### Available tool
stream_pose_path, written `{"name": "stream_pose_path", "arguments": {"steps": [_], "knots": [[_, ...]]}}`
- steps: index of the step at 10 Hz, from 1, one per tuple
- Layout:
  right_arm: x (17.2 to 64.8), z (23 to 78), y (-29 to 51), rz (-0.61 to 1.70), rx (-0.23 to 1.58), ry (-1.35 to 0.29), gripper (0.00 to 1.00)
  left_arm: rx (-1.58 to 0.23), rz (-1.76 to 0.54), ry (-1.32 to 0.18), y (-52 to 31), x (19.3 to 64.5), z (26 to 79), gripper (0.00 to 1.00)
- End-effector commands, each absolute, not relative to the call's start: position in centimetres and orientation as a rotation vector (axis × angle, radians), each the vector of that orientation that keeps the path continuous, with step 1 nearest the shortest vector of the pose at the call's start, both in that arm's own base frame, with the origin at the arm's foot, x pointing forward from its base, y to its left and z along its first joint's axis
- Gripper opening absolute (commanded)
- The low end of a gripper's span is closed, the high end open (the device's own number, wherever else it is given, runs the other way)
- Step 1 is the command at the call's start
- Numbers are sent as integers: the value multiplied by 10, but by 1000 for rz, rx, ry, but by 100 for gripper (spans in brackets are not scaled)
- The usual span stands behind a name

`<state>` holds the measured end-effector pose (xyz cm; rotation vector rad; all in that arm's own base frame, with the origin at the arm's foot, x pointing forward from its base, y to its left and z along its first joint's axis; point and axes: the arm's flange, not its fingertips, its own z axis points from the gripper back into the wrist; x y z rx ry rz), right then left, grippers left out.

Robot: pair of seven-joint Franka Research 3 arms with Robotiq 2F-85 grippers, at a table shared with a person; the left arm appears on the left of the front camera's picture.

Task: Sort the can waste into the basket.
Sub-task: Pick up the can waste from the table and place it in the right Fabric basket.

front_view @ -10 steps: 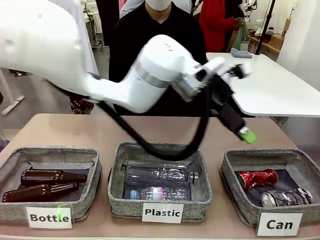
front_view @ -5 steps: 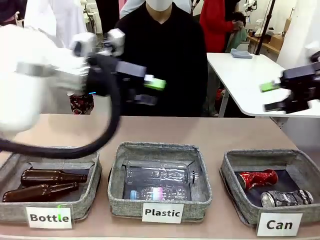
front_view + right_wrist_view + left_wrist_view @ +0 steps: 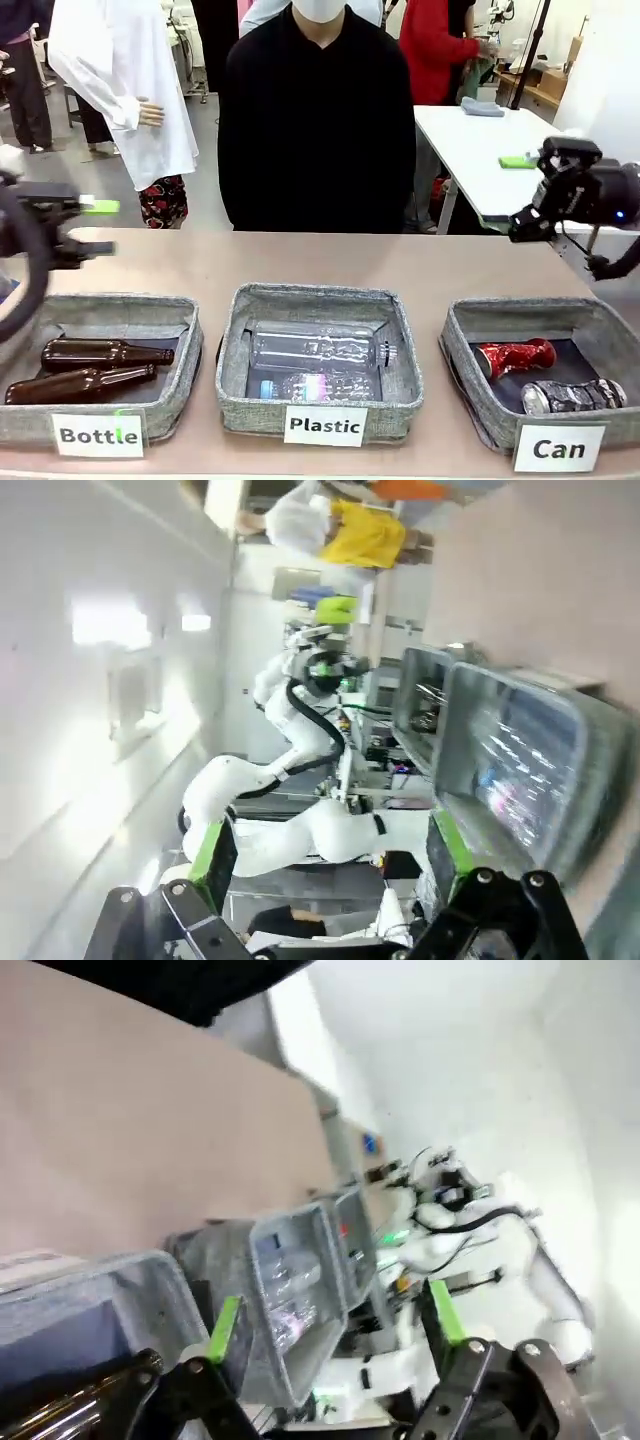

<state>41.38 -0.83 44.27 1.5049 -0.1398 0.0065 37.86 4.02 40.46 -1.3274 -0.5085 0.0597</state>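
Note:
Both pieces of can waste lie in the grey "Can" basket [image 3: 480, 415] at the front right: a dented red can [image 3: 513, 357] and, in front of it, a black can with a silver top [image 3: 573, 396]. At the table's far left edge my left gripper [image 3: 95, 228] hangs open above the table, well away from the cans. My right gripper [image 3: 518, 192] is open and holds nothing, up behind the Can basket at the right edge. In the left wrist view the left gripper [image 3: 335, 1320] stands open with nothing between its green pads, and so does the right gripper [image 3: 330, 852] in the right wrist view.
The "Bottle" basket [image 3: 100, 310] holds two brown bottles [image 3: 95, 368]. In the middle, the "Plastic" basket [image 3: 320, 298] holds clear plastic bottles [image 3: 318, 350]. A person in black [image 3: 315, 120] stands at the table's far side. A white table [image 3: 500, 160] lies behind at right.
My left arm swung from over the Can basket across the table to the far left. The right gripper came into view from beyond the right edge. Both cans lie unmoved in the basket.

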Motion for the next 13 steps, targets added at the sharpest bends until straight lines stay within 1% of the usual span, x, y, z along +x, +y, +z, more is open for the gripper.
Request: {"name": "stream_pose_path", "arguments": {"steps": [1, 2, 3, 13], "knots": [[414, 441, -49, 54, 1270, -130, 100, -1534, 33, -616, 62, 354, 383, 88], [401, 431, -65, 36, 1102, -154, 100, -1327, 60, -509, 40, 379, 405, 88], [412, 433, -35, 3, 1414, -121, 100, -1327, 60, -509, 40, 379, 405, 88], [412, 433, -35, 3, 1414, -121, 100, -1327, 60, -509, 40, 379, 405, 88]]}}
